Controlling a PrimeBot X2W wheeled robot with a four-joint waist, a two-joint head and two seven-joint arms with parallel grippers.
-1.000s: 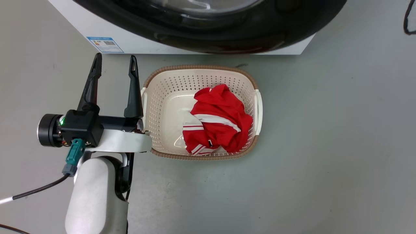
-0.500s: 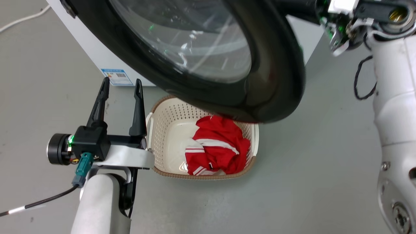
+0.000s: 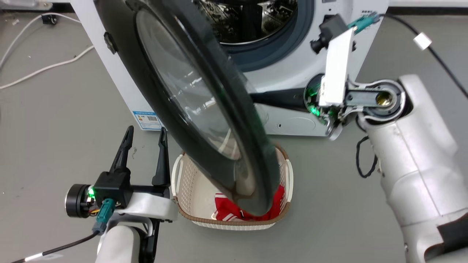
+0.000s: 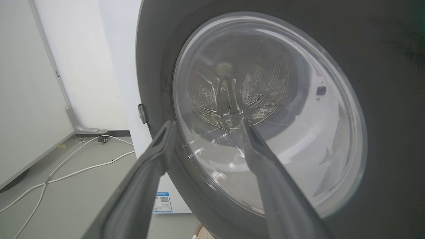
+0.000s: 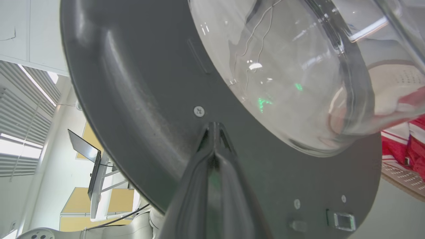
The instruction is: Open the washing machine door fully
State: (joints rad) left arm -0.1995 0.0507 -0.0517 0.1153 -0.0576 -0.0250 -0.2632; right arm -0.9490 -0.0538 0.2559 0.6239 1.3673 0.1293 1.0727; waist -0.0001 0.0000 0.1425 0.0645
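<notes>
Standing on the grey floor (image 3: 55,128): white washing machine (image 3: 289,75), steel drum (image 3: 248,22) exposed. Washing machine door (image 3: 219,91) hangs partway open, lower rim over a cream basket (image 3: 188,182) that holds a red-and-white garment (image 3: 226,213). Right gripper (image 5: 214,127): jaws clenched together, tips against the door's inner face. Left gripper (image 3: 145,129): jaws released, empty, just beside the basket.

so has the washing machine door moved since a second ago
Yes. Against the washing machine, the washing machine door has swung outward, uncovering the drum.
</notes>
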